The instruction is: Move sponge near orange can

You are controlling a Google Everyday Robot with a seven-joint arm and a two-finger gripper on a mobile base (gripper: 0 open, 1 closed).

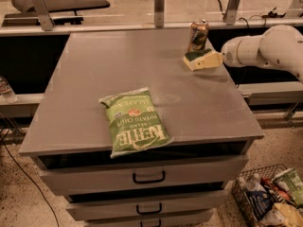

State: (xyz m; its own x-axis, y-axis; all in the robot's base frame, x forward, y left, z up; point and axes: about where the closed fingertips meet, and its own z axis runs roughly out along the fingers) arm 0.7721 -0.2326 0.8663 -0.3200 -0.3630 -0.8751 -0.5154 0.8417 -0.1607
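The sponge (202,60), pale yellow with a dark green top, lies on the grey table (118,65) near its far right edge. The orange can (198,35) stands upright just behind it, almost touching. My gripper (224,57) is at the end of the white arm (265,48), which reaches in from the right. It sits right at the sponge's right end, level with it. It is open and no longer holds the sponge.
A green chip bag (134,121) lies flat near the table's front middle. Drawers (149,176) sit below the tabletop. A wire basket (270,200) of snack packs stands on the floor at the lower right. Metal rails (158,6) run behind the table.
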